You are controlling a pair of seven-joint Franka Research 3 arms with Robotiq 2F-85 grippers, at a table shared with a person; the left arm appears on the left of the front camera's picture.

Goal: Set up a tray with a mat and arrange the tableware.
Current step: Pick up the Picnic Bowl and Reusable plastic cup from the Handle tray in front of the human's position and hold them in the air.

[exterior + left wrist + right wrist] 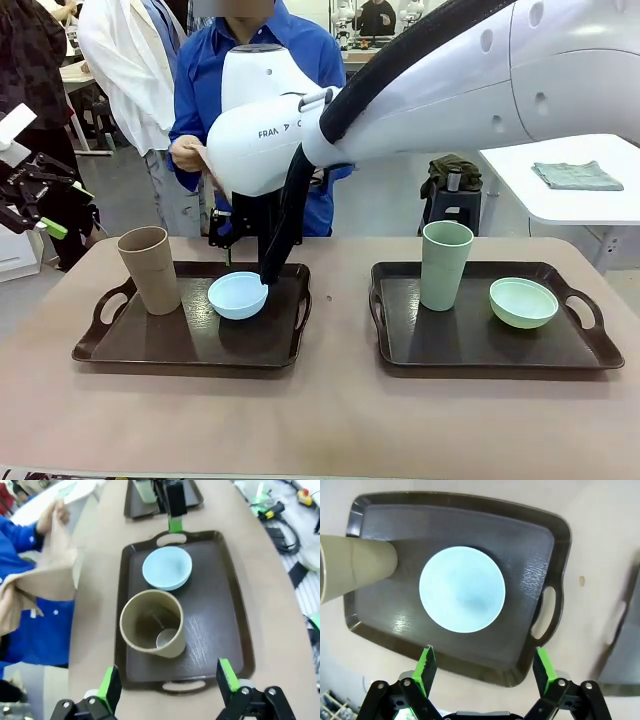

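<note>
- Hovering above the left tray, the right gripper has its jaws spread wide and holds nothing.
- That arm reaches across the middle of the table. My guess at the reason is that the tray has to be emptied before a mat can go in.
- The blue bowl lies below the right gripper and roughly centred between its fingers. I see no contact with the bowl. A straight descent looks likely to bracket the rim.
- The bowl sits mouth up in the tray's inner half, toward the table's middle. Being round, it has no long axis across the table, only its upright one.
- The tan cup stands near the bowl in the tray's outer half, and the two seem apart at the base. Its long axis is vertical, with the wider mouth up. The right wrist's wide lens makes it look laid over.
- The left gripper is also spread and empty. It hangs over the tray's outer handle end and looks down into the cup, probably placed to take the cup.
- At the far side the person holds a tan mat off the table in both hands, apparently waiting for a cleared tray.
- The right tray carries the green cup, upright, and the green bowl, mouth up. They are side by side, apart, and no mat shows under them.
</note>
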